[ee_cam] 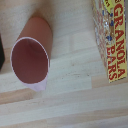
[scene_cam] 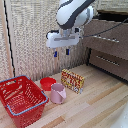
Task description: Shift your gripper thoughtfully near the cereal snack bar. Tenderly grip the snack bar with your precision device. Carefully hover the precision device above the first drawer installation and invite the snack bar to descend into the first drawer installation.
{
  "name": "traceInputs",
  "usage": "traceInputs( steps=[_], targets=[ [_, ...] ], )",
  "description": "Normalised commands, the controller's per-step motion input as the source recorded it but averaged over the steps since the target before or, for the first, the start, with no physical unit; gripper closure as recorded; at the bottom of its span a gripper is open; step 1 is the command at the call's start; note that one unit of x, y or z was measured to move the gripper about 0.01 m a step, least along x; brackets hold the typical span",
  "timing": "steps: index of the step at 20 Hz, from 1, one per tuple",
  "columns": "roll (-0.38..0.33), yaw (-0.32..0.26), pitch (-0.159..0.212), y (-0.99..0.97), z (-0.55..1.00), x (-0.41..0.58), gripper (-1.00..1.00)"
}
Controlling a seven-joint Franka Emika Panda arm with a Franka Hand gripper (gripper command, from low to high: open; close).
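The cereal snack bar (scene_cam: 73,81) is a yellow and red printed box standing on the wooden table, just to the exterior view's right of a pink mug (scene_cam: 58,93). In the wrist view the box (ee_cam: 111,39) reads "GRANOLA BARS" and lies beside the mug's open mouth (ee_cam: 31,60). My gripper (scene_cam: 61,52) hangs well above the mug and box, its two blue-tipped fingers apart with nothing between them. The first drawer installation (scene_cam: 107,36) is the top dark-brown drawer with a silver bar handle at the exterior view's right; it looks pulled out.
A red wire basket (scene_cam: 21,99) sits at the exterior view's left front. A red bowl (scene_cam: 47,82) stands behind the mug. A second brown drawer (scene_cam: 109,62) lies below the top one. A woven screen forms the back wall.
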Motion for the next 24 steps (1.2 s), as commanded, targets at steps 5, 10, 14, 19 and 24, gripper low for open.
traceInputs(
  steps=[5, 10, 14, 19, 24],
  targets=[
    [0.000, 0.000, 0.000, -0.36, -0.40, -0.157, -1.00],
    [0.000, 0.000, 0.000, -0.38, -0.41, -0.183, -1.00],
    [-0.001, 0.000, 0.000, -0.36, -0.35, -0.144, -1.00],
    [-0.009, 0.019, 0.001, -0.35, -0.36, -0.090, -1.00],
    [-0.034, 0.075, 0.000, -0.23, -0.36, 0.005, -1.00]
  ],
)
